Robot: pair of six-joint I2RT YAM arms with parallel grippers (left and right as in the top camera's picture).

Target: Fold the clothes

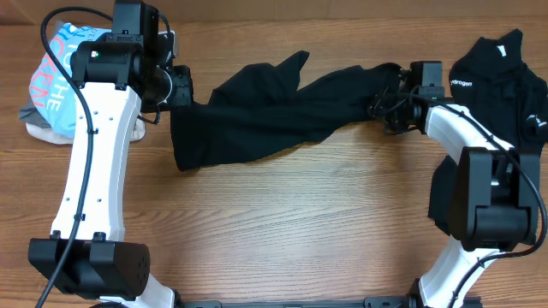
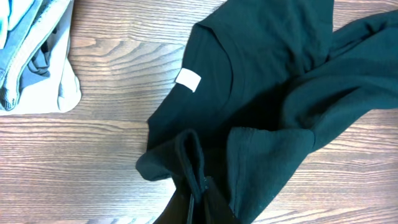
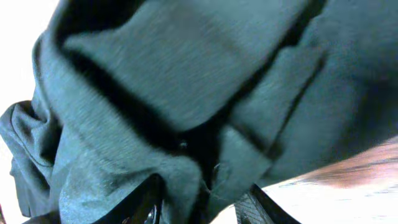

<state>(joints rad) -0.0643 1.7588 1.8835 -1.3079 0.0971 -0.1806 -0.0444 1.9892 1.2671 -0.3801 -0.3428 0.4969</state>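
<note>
Black shirt (image 1: 274, 115): crumpled across the middle of the table (image 1: 300, 222), stretched between both grippers, neck tag (image 2: 188, 80) showing; step judged as spreading flat before the first fold; next, the cloth is to be drawn taut and laid smooth. Left gripper (image 1: 178, 87): clenched on a pinch of cloth below the collar; arm reached forward. Right gripper (image 1: 390, 107): cloth bunched between the fingers, not yet grasped; arm bent inward. Other clothes (image 1: 53, 73): heaped far left.

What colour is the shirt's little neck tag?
White tag on soft black shirt; clearest from left wrist.
</note>
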